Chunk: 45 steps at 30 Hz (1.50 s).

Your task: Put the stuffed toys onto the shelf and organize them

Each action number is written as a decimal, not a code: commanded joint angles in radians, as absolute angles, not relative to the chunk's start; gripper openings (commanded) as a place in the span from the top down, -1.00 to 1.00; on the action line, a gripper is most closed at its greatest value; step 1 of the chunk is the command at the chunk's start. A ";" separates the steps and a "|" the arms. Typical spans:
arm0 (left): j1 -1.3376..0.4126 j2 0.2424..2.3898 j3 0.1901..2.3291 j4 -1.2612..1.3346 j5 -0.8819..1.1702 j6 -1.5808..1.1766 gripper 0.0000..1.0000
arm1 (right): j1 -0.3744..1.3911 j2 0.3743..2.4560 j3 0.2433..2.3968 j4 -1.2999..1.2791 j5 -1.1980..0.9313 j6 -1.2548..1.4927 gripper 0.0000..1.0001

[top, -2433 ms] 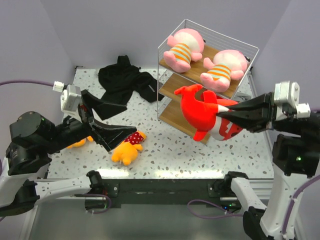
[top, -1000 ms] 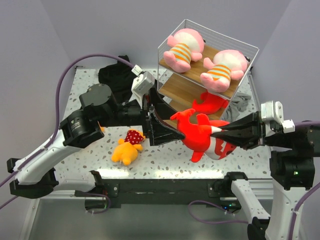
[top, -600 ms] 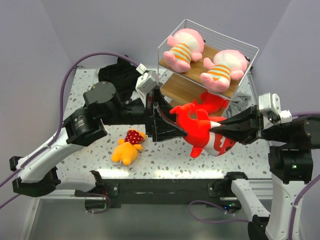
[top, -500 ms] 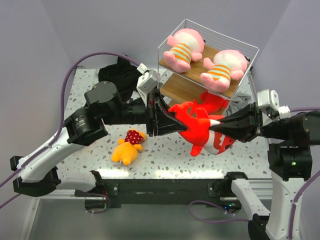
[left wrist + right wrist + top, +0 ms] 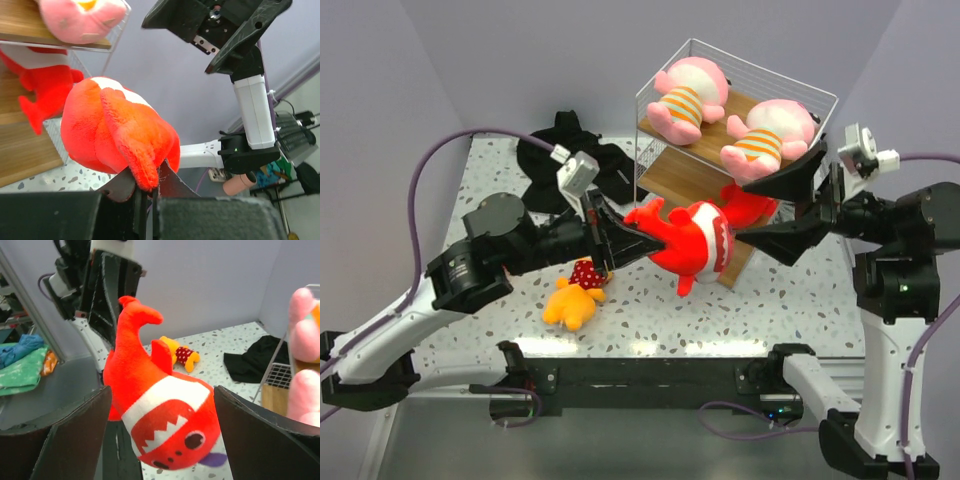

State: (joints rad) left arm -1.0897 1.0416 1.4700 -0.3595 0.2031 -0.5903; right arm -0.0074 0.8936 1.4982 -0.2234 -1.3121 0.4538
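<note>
While looking down from above, noted a red fish toy (image 5: 688, 240) held off the worktop (image 5: 650, 300), just in front of the shelf (image 5: 708, 142), about level with its lower boards.

Found the left claw (image 5: 618, 243) pressed together on the toy's body just ahead of the tail fin, pinching the plush at its tips. Confirmed from the left wrist: fin folded down over the shut jaws, body bulging above them.

Found the right claw (image 5: 760, 208) spread wide, one finger on either side of the toy's white-banded head end. Could not tell whether either finger touches the plush.

Counted two toys lying side by side on the shelf's top board, both pink in orange-striped shirts: left pink toy (image 5: 685, 95) and right pink toy (image 5: 770, 130).

Spotted a second red fish toy (image 5: 45, 85) on the middle board, behind the held one.

Logged an orange-yellow toy (image 5: 577, 293) with a red polka-dot bib, lying on the worktop below the left claw and well apart from the shelf.

Logged a black garment (image 5: 565, 160) crumpled on the far part of the worktop, just left of the shelf.
</note>
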 commanded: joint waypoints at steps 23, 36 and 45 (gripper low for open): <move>-1.094 0.456 0.835 0.125 -0.417 -0.715 1.00 | 0.757 1.496 2.283 -0.416 -0.279 0.478 -0.41; -1.094 0.478 0.591 0.598 -0.379 -0.656 1.00 | 0.951 1.240 1.881 -0.132 -0.222 0.408 -0.41; -1.088 0.567 0.511 0.770 -0.373 -0.644 1.00 | 0.950 1.135 1.858 -0.144 -0.201 0.387 -0.45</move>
